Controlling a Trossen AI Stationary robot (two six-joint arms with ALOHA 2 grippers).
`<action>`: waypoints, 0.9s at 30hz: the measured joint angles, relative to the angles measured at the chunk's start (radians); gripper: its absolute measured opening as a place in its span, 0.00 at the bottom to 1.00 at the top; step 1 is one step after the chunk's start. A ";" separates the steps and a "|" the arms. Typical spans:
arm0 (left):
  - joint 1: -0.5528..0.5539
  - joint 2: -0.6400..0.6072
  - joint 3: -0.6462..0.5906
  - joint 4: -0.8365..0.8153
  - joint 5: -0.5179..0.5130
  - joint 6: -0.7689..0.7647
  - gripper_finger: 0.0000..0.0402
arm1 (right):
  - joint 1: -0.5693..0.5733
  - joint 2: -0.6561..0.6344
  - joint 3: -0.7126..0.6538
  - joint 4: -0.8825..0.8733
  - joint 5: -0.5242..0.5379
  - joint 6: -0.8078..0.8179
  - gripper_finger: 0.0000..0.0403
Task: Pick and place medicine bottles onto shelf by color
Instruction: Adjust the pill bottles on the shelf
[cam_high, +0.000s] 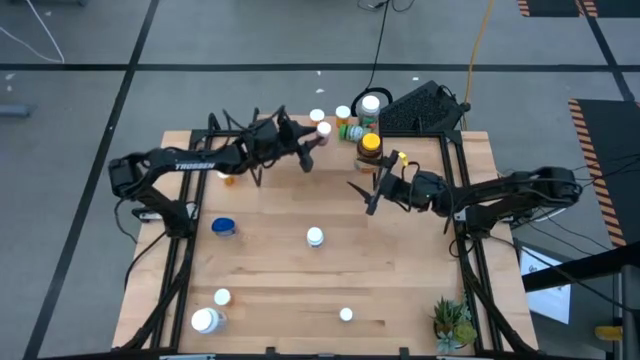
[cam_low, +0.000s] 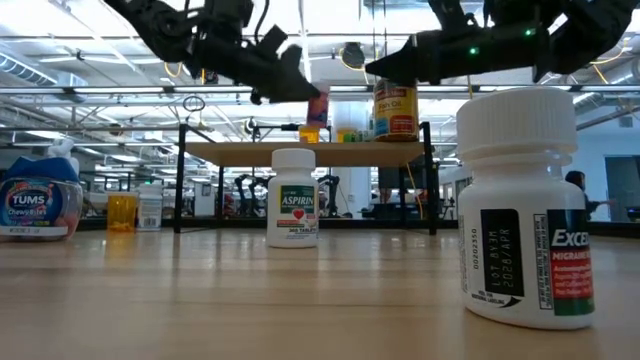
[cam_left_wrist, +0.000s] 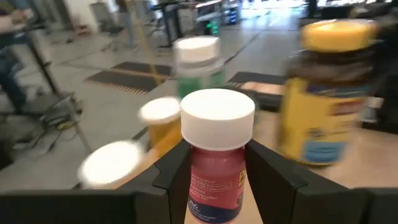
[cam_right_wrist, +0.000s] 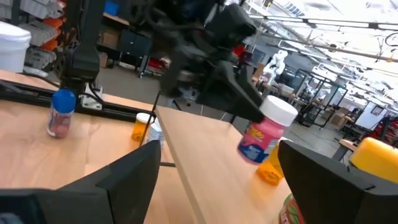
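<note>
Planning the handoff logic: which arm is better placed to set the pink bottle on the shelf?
Left. Its claw already grips the pink bottle over the shelf, beside bottles already there. The right claw is open and empty.

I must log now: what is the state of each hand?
Left hand: closed on the pink bottle, over the shelf.
Right hand: open, empty.

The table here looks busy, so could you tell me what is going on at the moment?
The left gripper holds a pink bottle with a white cap over the shelf, beside the bottles already standing there, among them an amber jar with a yellow lid. The right gripper is open and empty, close to the shelf. More bottles wait on the table, including an Aspirin bottle, an Excedrin bottle and a Tums jar.
</note>
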 joint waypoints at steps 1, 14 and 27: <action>0.013 0.006 0.000 0.000 0.000 -0.006 0.36 | 0.000 -0.005 0.000 -0.010 0.000 0.001 0.80; 0.044 0.088 -0.001 0.019 -0.004 -0.020 0.37 | 0.000 -0.014 0.000 -0.040 -0.001 -0.008 0.80; 0.063 0.084 0.000 -0.027 -0.016 -0.041 0.37 | 0.000 -0.014 0.000 -0.044 -0.001 -0.009 0.80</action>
